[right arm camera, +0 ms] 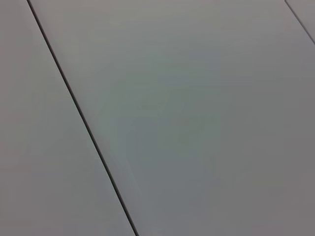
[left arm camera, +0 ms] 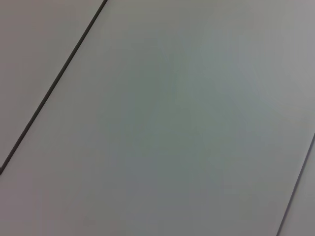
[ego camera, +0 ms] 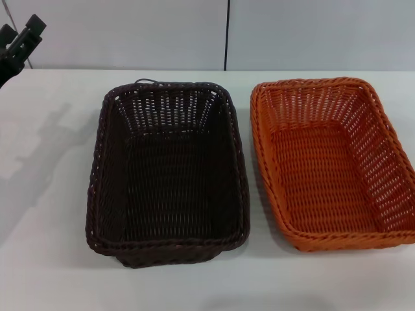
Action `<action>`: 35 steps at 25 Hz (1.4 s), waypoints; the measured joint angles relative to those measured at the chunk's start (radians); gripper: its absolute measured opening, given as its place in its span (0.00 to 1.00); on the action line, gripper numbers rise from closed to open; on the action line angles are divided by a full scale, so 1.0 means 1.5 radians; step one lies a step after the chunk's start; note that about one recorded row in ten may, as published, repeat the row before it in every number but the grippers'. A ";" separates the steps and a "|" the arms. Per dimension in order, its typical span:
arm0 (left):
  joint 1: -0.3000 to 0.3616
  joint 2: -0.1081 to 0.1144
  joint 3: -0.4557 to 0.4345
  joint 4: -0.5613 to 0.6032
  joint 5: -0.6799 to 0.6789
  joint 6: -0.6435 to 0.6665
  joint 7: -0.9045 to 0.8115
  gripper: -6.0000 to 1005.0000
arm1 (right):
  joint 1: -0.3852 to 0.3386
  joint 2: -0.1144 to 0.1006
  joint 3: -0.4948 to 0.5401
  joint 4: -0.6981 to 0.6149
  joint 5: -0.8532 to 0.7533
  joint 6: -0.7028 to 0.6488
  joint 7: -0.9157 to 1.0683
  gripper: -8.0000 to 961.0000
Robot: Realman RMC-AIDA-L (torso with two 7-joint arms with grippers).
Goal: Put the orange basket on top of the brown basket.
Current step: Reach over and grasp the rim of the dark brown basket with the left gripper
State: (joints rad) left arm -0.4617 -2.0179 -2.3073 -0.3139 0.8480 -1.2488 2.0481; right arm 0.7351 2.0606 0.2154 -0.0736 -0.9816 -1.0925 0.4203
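Brown basket (ego camera: 167,173), dark open-weave rectangle with braided rim, sits upright and empty on the table, with the orange basket (ego camera: 334,162), same shape and weave, upright and empty just beside it at 3 o'clock, apart.

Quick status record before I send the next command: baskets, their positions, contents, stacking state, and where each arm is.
orange basket: on the table, on the robot's right side, upright, empty
brown basket: on the table, left of the orange basket, upright, empty
spacing: side by side, a narrow gap between the rims, not touching
stacking: not yet done
left gripper: raised at the far left edge of the head view, away from both baskets
right gripper: not in view
table: white, holds both baskets
wrist views: only plain grey panels with dark seams
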 joint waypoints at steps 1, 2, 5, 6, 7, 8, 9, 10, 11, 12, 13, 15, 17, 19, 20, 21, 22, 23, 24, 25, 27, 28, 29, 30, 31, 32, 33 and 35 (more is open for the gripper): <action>0.000 -0.002 -0.004 -0.001 0.000 0.003 0.000 0.86 | -0.001 0.001 -0.001 0.000 0.000 -0.002 0.000 0.65; 0.000 -0.002 -0.004 -0.001 0.000 0.003 0.000 0.86 | -0.001 0.001 -0.001 0.000 0.000 -0.002 0.000 0.65; -0.001 -0.007 -0.007 -0.003 -0.002 0.013 0.000 0.86 | -0.006 0.001 -0.008 -0.003 -0.003 -0.023 0.000 0.65; -0.004 -0.012 -0.017 -0.005 -0.004 0.022 0.000 0.86 | -0.011 0.001 -0.026 -0.009 -0.004 -0.037 0.000 0.65; -0.004 -0.012 -0.017 -0.005 -0.004 0.022 0.000 0.86 | -0.014 0.000 -0.038 -0.013 -0.004 -0.041 0.000 0.65; -0.006 -0.015 -0.026 -0.005 -0.004 0.026 0.001 0.86 | -0.014 0.000 -0.038 -0.013 -0.004 -0.041 0.000 0.65; -0.007 -0.018 -0.033 -0.005 -0.003 0.030 0.001 0.86 | -0.017 0.000 -0.056 -0.019 -0.004 -0.045 0.001 0.65; -0.008 -0.020 -0.042 -0.005 -0.001 0.033 0.002 0.86 | -0.020 0.000 -0.068 -0.025 -0.004 -0.048 0.001 0.65; -0.009 -0.022 -0.048 -0.006 0.000 0.034 0.002 0.86 | -0.026 -0.001 -0.091 -0.037 -0.004 -0.054 0.001 0.65; -0.008 -0.023 -0.048 -0.006 0.000 0.032 0.002 0.86 | -0.034 0.000 -0.114 -0.049 -0.004 -0.057 0.001 0.65; -0.008 -0.023 -0.048 -0.006 0.000 0.032 0.002 0.86 | -0.034 0.000 -0.114 -0.049 -0.004 -0.057 0.001 0.65; -0.007 -0.023 -0.047 -0.006 0.000 0.032 0.002 0.86 | -0.039 0.000 -0.128 -0.055 -0.004 -0.058 0.001 0.65; -0.005 -0.023 -0.045 -0.006 0.000 0.031 0.002 0.86 | -0.049 0.000 -0.155 -0.065 -0.004 -0.058 -0.002 0.65; -0.004 -0.023 -0.041 -0.007 0.001 0.027 0.002 0.86 | -0.057 0.000 -0.176 -0.068 -0.004 -0.057 -0.004 0.65; -0.004 -0.023 -0.038 -0.007 0.001 0.026 0.002 0.86 | -0.061 -0.001 -0.185 -0.069 -0.004 -0.056 -0.004 0.65; -0.004 -0.023 -0.030 -0.007 0.001 0.023 0.002 0.86 | -0.068 -0.001 -0.202 -0.070 -0.004 -0.057 -0.005 0.65; -0.004 -0.023 -0.030 -0.007 0.001 0.023 0.002 0.86 | -0.068 -0.001 -0.202 -0.070 -0.004 -0.057 -0.005 0.65; -0.004 -0.023 -0.026 -0.007 0.002 0.023 0.002 0.86 | -0.075 0.001 -0.215 -0.072 -0.004 -0.060 -0.006 0.65; -0.004 -0.023 -0.026 -0.007 0.002 0.023 0.002 0.86 | -0.075 0.001 -0.215 -0.072 -0.004 -0.060 -0.006 0.65; -0.004 -0.023 -0.026 -0.007 0.002 0.023 0.002 0.86 | -0.077 0.001 -0.218 -0.073 -0.004 -0.060 -0.006 0.65; -0.006 -0.025 -0.025 -0.009 0.002 0.024 0.001 0.86 | -0.081 0.001 -0.220 -0.072 -0.004 -0.060 -0.006 0.65; -0.007 -0.025 -0.025 -0.010 0.002 0.025 0.001 0.86 | -0.083 0.001 -0.218 -0.068 -0.001 -0.059 -0.006 0.65; -0.007 -0.025 -0.025 -0.012 0.002 0.026 -0.001 0.86 | -0.084 0.002 -0.216 -0.065 0.000 -0.059 -0.007 0.65; -0.007 -0.025 -0.025 -0.012 0.002 0.026 -0.001 0.86 | -0.084 0.002 -0.216 -0.065 0.000 -0.059 -0.007 0.65; -0.009 -0.024 -0.025 -0.016 0.003 0.028 -0.004 0.86 | -0.085 0.003 -0.214 -0.058 0.002 -0.059 -0.007 0.65; -0.010 -0.022 -0.022 -0.027 0.003 0.029 -0.011 0.86 | -0.085 0.003 -0.214 -0.058 0.002 -0.059 -0.007 0.65; -0.010 -0.022 -0.022 -0.027 0.003 0.029 -0.011 0.86 | -0.085 0.004 -0.214 -0.053 0.002 -0.056 -0.007 0.65; -0.010 -0.022 -0.017 -0.040 0.003 0.031 -0.021 0.86 | -0.085 0.004 -0.214 -0.051 0.002 -0.054 -0.007 0.65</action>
State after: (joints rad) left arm -0.4762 -2.0508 -2.3325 -0.3741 0.8523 -1.2030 2.0166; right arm 0.6074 2.0671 -0.1057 -0.1508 -0.9780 -1.1728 0.4101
